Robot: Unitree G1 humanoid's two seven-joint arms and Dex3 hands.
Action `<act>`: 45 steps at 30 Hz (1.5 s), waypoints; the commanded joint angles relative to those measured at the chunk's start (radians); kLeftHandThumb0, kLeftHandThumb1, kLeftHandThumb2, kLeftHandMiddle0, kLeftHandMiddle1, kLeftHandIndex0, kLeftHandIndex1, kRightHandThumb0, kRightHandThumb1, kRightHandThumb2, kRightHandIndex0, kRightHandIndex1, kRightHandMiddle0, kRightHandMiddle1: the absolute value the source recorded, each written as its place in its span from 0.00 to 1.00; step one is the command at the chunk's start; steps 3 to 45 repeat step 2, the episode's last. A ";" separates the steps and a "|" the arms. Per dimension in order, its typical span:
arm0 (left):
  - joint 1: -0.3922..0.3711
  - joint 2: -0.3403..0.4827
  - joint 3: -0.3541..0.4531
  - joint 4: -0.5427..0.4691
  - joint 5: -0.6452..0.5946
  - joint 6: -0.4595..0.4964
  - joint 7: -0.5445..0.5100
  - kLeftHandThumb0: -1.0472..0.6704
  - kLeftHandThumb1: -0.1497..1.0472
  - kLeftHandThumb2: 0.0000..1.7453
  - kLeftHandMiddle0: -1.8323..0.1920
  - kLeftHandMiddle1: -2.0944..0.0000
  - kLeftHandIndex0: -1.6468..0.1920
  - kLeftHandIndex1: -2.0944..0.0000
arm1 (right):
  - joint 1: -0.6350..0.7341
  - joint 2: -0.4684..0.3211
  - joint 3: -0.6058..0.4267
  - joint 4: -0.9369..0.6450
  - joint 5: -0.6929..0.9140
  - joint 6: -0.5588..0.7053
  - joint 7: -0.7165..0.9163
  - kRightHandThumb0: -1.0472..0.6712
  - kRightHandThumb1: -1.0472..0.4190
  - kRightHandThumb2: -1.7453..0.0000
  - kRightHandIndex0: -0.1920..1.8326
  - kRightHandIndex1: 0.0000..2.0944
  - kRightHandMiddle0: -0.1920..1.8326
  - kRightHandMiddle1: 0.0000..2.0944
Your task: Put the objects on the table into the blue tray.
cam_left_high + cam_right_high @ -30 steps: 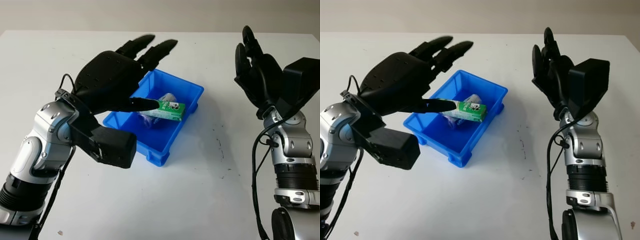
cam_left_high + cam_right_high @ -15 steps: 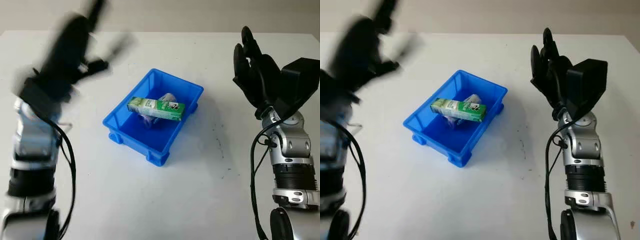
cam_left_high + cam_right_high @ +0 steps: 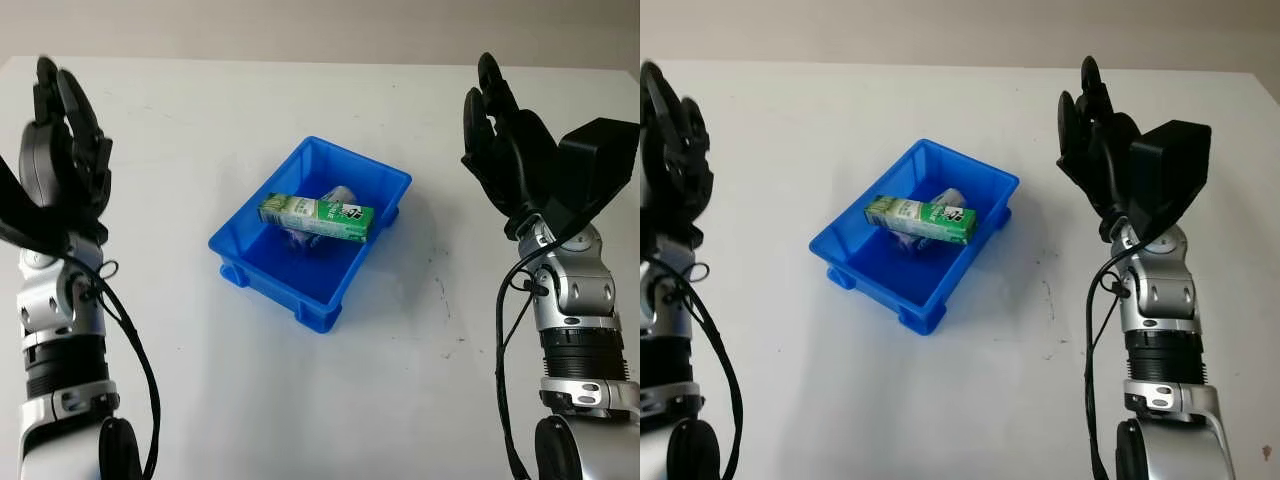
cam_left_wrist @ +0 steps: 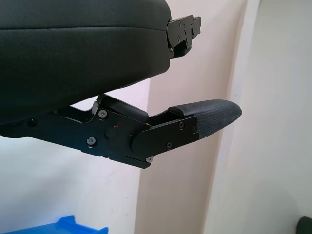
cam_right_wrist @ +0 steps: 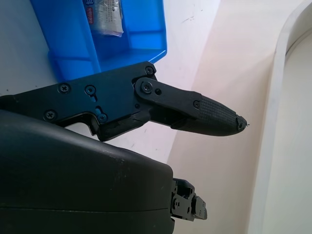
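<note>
The blue tray [image 3: 255,258] sits at the middle of the white table. Across it lies a green and white carton [image 3: 316,217], resting on a crumpled clear packet [image 3: 335,194] inside. My left hand [image 3: 62,130] is raised at the far left, well clear of the tray, open and holding nothing. At the right my right hand [image 3: 505,140] is also raised, open, beside the tray. A corner of the tray [image 5: 124,29] with a packet [image 5: 105,14] in it appears in the right wrist view.
The white table [image 3: 400,380] spreads bare around the tray, with a few small dark marks [image 3: 437,290] to the tray's right. Black cables [image 3: 135,350] hang along both forearms.
My left hand let go of the green carton over the tray and swung back to the far left, raised. The carton now lies across the tray. The right hand barely moved.
</note>
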 commanded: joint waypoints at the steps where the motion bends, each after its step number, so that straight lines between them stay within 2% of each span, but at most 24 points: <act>1: 0.015 0.006 -0.010 0.008 -0.001 -0.022 -0.011 0.17 1.00 0.40 1.00 1.00 1.00 1.00 | -0.003 0.000 -0.010 0.006 0.004 -0.014 0.002 0.23 0.00 0.58 0.00 0.00 0.00 0.00; 45: 0.018 0.006 -0.016 0.010 0.001 -0.027 -0.016 0.16 1.00 0.40 1.00 1.00 1.00 1.00 | -0.005 -0.001 -0.009 0.009 0.003 -0.016 0.003 0.23 0.00 0.57 0.00 0.00 0.00 0.00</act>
